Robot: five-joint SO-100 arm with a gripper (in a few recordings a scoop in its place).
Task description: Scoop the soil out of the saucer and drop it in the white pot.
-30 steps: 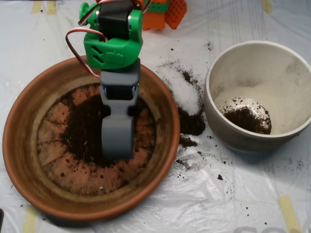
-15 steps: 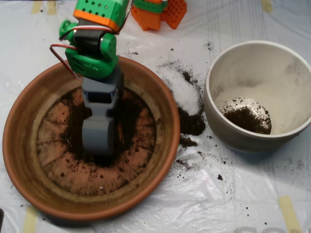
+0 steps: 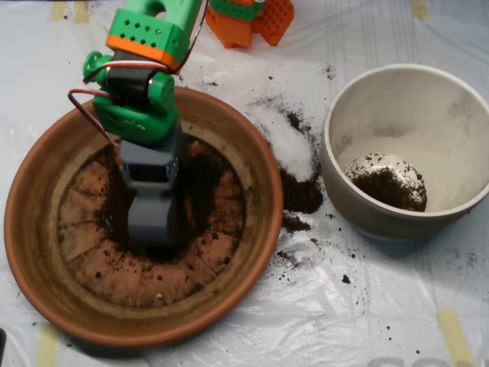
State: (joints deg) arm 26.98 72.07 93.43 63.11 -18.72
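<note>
The terracotta saucer (image 3: 269,191) fills the left half of the overhead view. Dark soil (image 3: 205,183) lies in a ragged patch on its ribbed floor. My grey scoop (image 3: 153,220) points down into the left part of that patch, its tip touching the soil, with the green and orange arm (image 3: 141,95) above it. The white pot (image 3: 357,218) stands apart at the right, holding a small mound of soil (image 3: 391,188) dusted with white grains.
Between saucer and pot lie a white powder patch (image 3: 289,144) and spilled soil (image 3: 302,196) on the plastic sheet. Loose crumbs are scattered in front of the pot. Orange and green robot parts (image 3: 248,19) sit at the top edge.
The scoop has shifted left across the saucer and tipped down more steeply into the soil. The arm swung left with it. The pot's contents are unchanged.
</note>
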